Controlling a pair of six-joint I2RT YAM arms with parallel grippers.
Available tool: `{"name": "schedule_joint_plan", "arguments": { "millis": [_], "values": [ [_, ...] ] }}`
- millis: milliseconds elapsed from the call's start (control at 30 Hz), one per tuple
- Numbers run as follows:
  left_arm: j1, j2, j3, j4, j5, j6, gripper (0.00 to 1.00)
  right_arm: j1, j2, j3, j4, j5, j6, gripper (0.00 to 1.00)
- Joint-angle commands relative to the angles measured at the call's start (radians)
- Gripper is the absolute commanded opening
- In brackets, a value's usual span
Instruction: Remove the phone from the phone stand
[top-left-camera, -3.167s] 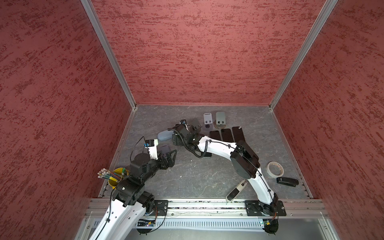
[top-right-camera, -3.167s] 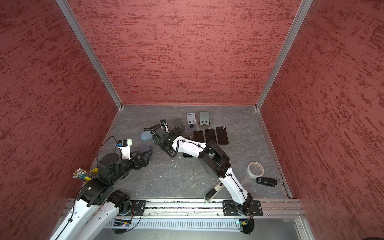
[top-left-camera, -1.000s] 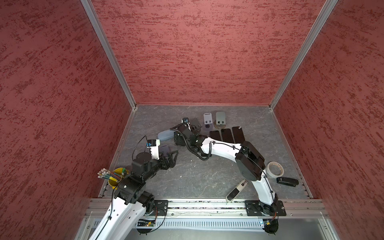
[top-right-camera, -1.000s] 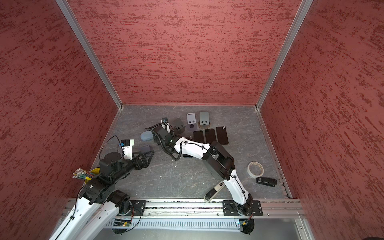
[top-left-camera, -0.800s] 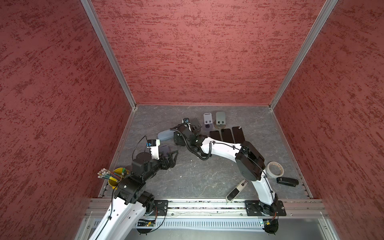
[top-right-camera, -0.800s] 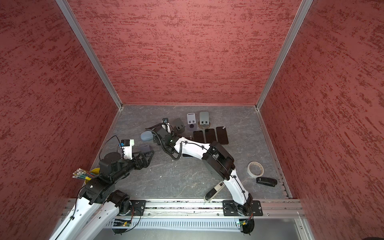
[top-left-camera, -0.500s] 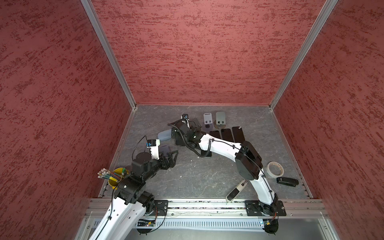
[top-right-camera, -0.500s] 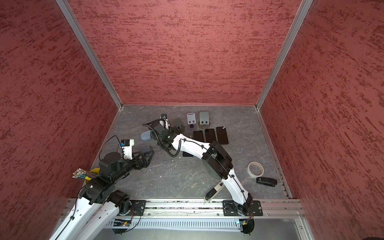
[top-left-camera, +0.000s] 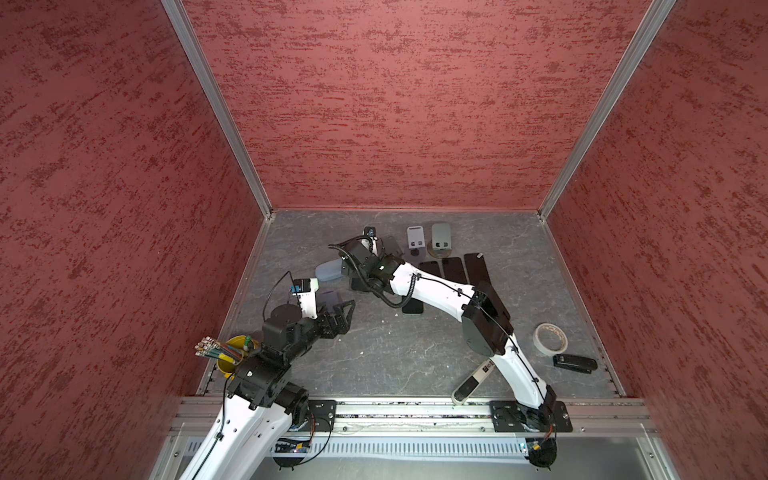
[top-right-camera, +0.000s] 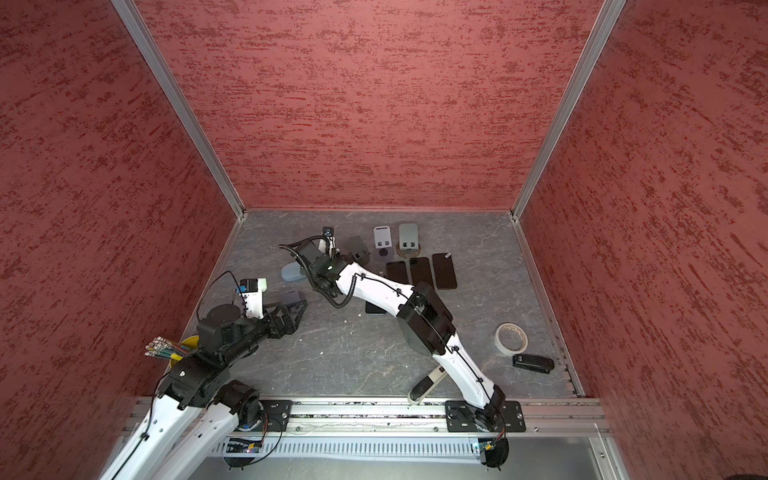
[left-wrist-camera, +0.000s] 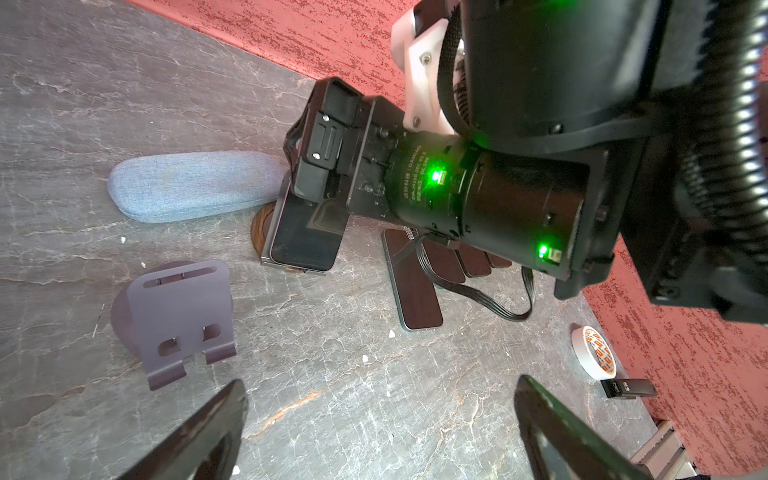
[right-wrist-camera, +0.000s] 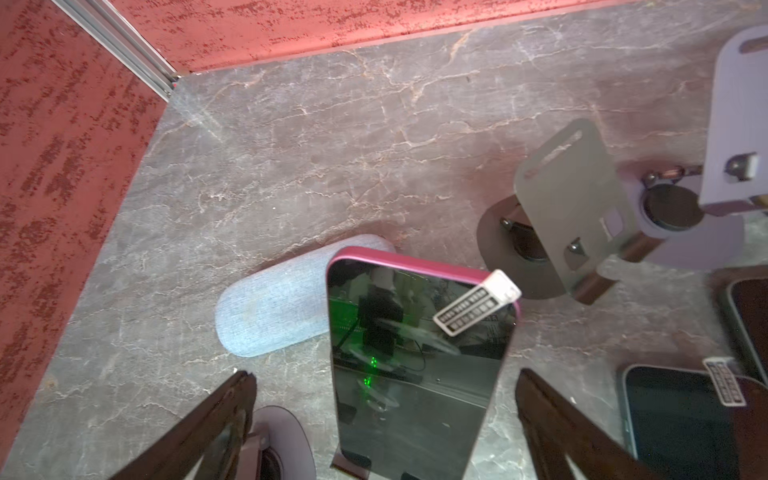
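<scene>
Left claw (left-wrist-camera: 380, 382): wide, empty, hovering above the tabletop (left-wrist-camera: 332, 399). Right claw (right-wrist-camera: 384, 374): wide, straddling the phone (right-wrist-camera: 419, 374), which leans upright in its phone stand (left-wrist-camera: 258, 226). Risk: off-centre closure may tip phone and stand toward the glasses case (right-wrist-camera: 274, 316) at 10 o'clock.

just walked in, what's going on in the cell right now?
The right gripper is open and straddles the pink-rimmed phone, which leans on its stand. The jaws sit either side of it with gaps, so nothing is gripped yet. The left gripper is also open and holds nothing, hovering near an empty purple stand. Several other phones lie flat nearby.
</scene>
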Motion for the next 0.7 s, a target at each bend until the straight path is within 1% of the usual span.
{"name": "schedule_joint_plan", "arguments": {
  "millis": [0,233,500,667],
  "values": [
    [0.009,-0.012,0.019,0.013,-0.002,0.020,1.00,-0.003,0.000,0.044,-0.058,0.053,0.036,0.99],
    [0.014,-0.016,0.016,0.013,0.005,0.017,1.00,-0.006,0.031,0.098,-0.130,0.087,0.062,0.99],
    [0.018,-0.018,0.013,0.014,0.006,0.017,1.00,-0.020,0.064,0.125,-0.099,0.047,0.069,0.99],
    [0.022,-0.017,0.009,0.028,0.013,0.012,1.00,-0.025,0.098,0.156,-0.115,0.064,0.094,0.97]
  ]
}}
